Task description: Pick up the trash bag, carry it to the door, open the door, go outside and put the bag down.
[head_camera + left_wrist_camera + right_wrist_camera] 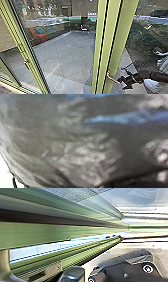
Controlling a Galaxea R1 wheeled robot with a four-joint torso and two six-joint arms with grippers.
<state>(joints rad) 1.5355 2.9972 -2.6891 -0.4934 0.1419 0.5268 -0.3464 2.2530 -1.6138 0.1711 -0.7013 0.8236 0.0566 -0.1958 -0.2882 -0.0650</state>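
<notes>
Beside the metal door handle (113, 80), my right gripper (123, 80) reaches in from the right of the head view; whether it touches the handle I cannot tell. The green door frame (102, 50) runs upright past the handle, with glass on both sides. In the right wrist view, a pale strip shows between two green profiles, and a metal lock plate (47, 271) sits on the lower profile (82, 253). The trash bag (82, 154), greyish and see-through with pale crumpled contents and blue streaks, is very close in the left wrist view.
Through the glass lies a paved yard (65, 55). An orange seat (38, 33) with blue-green cushions stands along its left side, and dark plants (147, 35) grow at the right. Another green frame post (25, 53) slants down the left. White objects (152, 86) show at the lower right.
</notes>
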